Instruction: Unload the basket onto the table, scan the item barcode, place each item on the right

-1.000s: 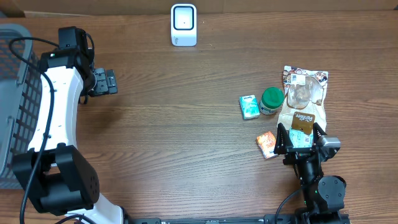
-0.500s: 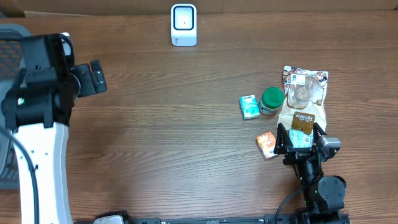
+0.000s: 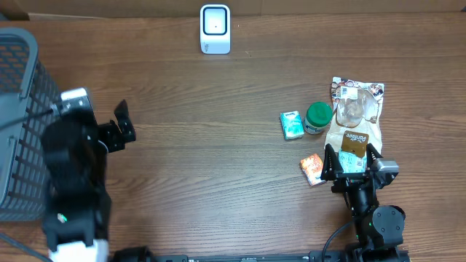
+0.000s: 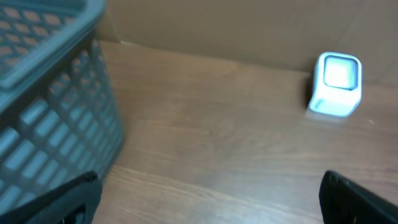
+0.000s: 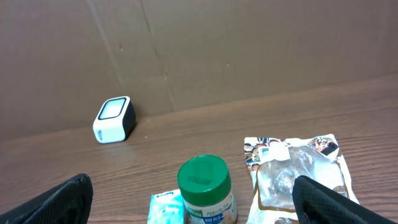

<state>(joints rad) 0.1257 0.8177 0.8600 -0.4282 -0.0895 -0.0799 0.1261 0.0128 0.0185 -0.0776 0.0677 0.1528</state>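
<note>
Printed foil snack pouch lies near-to-far, its near end at the right hand, fingers apart. Left hand, likewise apart and empty, stands well off left.

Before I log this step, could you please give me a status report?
Left gripper, right gripper open, empty. Green-lidded jar, snack pouch on table. Nothing blocks barcode scanner.

Overhead view: straight down on whole counter, white scanner at far edge. Left wrist view: raised, well above counter, facing far wall, scanner at right of frame, basket left of scanner. Right wrist view: low, scanner farther off, at left of frame. All three views share scanner.
</note>
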